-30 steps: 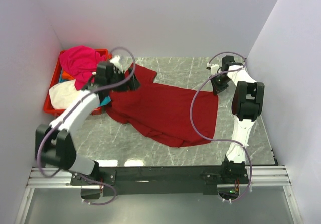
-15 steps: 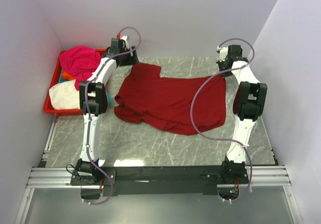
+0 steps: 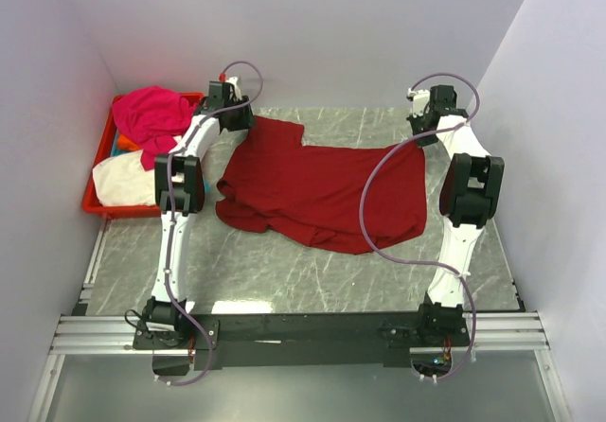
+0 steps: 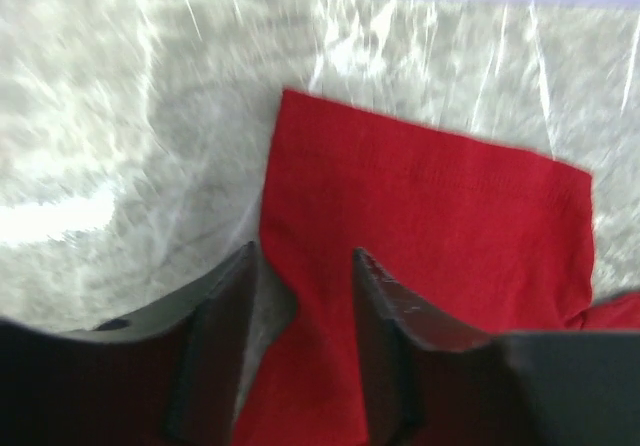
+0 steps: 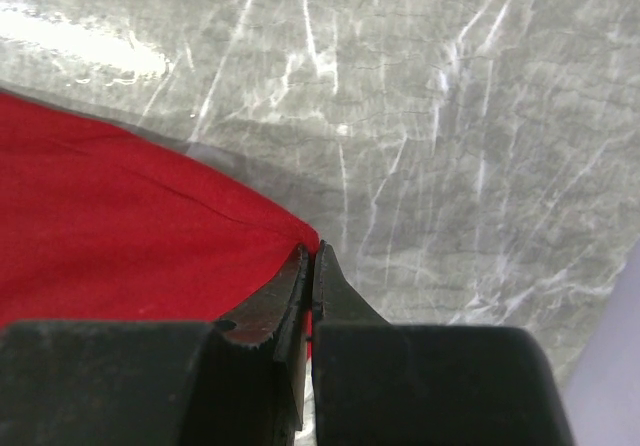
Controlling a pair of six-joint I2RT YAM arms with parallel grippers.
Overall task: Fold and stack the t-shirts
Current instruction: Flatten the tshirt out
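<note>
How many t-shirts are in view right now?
5: dark red shirt spread on the table; magenta, cream-white, plus orange and cyan slivers in the crate. More may be buried.

The white-and-black left arm [image 3: 178, 185] is stretching almost straight from its base at the near edge of the grey marbled desk [image 3: 331, 280] toward the far left corner, with the forearm slanting rightward to the wrist. Its jaws are standing partly apart. In the left wrist view, one dark finger [image 4: 215, 351] and the other [image 4: 385, 341] are straddling the edge of the large dark red cloth t-shirt [image 4: 430, 226], and neither is gripping it. The white-and-black right arm [image 3: 467, 190] is reaching up the right side to the far edge in the same way. Its jaws are pressing flat together, pinching the t-shirt's corner at their tips.
</note>
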